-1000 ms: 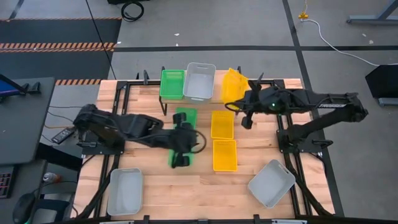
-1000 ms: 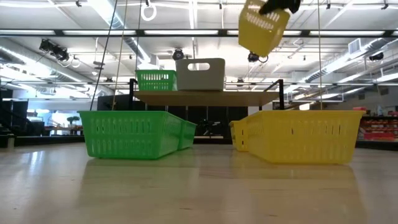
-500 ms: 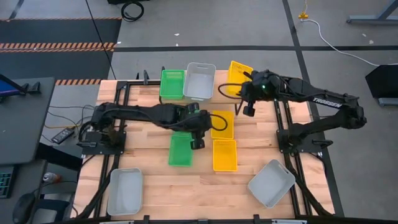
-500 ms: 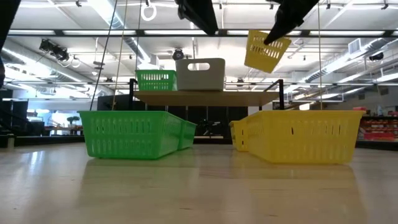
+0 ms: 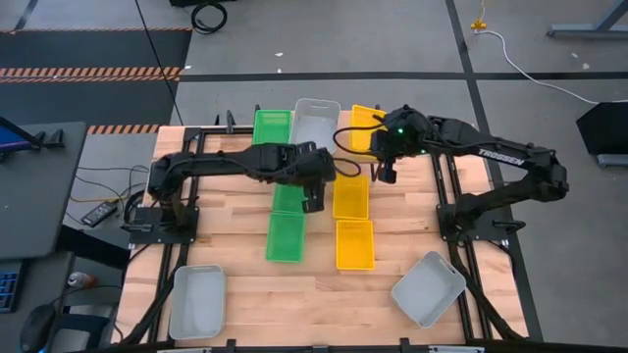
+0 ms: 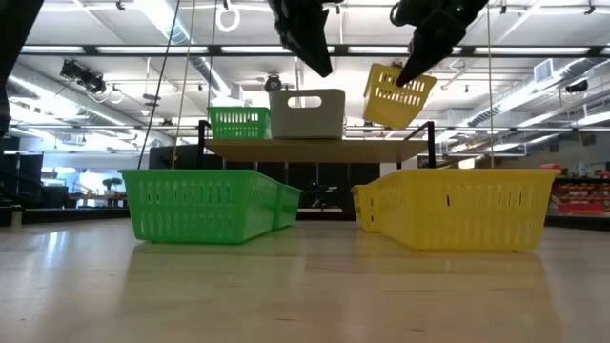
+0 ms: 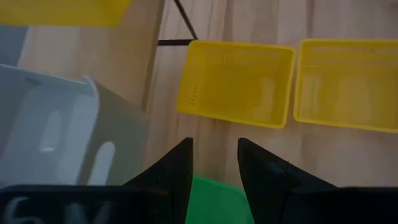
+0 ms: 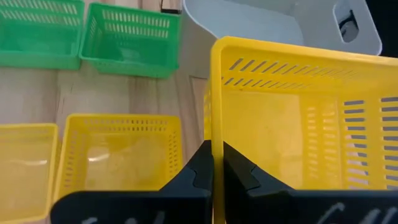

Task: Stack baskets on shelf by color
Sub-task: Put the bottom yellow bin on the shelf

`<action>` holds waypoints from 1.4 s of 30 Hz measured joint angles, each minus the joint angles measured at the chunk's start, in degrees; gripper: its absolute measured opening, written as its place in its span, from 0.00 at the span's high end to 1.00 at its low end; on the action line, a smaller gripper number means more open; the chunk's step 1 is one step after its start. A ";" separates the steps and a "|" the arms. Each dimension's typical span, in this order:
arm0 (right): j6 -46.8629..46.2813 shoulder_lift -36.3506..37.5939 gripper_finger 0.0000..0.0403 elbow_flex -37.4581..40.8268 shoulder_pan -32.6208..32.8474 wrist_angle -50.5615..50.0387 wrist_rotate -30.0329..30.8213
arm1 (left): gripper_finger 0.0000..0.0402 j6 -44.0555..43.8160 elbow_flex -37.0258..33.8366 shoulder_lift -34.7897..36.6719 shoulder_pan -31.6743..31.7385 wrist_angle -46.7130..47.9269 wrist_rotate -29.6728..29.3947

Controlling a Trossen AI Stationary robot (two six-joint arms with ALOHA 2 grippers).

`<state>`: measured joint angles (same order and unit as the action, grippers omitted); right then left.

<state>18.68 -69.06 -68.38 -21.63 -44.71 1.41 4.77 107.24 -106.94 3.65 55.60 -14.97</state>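
Right gripper pinches the rim of a yellow basket, tilted above the shelf beside the grey basket; it may catch or tip. Left gripper hangs part-open, empty.

Grey concrete floor with hazard-striped tape at upper left; white cable upper right; ceiling strip lights overhead.
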 joint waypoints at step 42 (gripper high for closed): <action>2.49 -6.78 0.72 -0.02 -7.45 3.43 -3.21 | 0.67 1.53 0.57 5.17 3.90 -3.10 -0.43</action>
<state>21.16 -75.84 -68.40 -29.08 -41.28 -1.80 6.30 107.81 -101.77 7.55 52.50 -15.40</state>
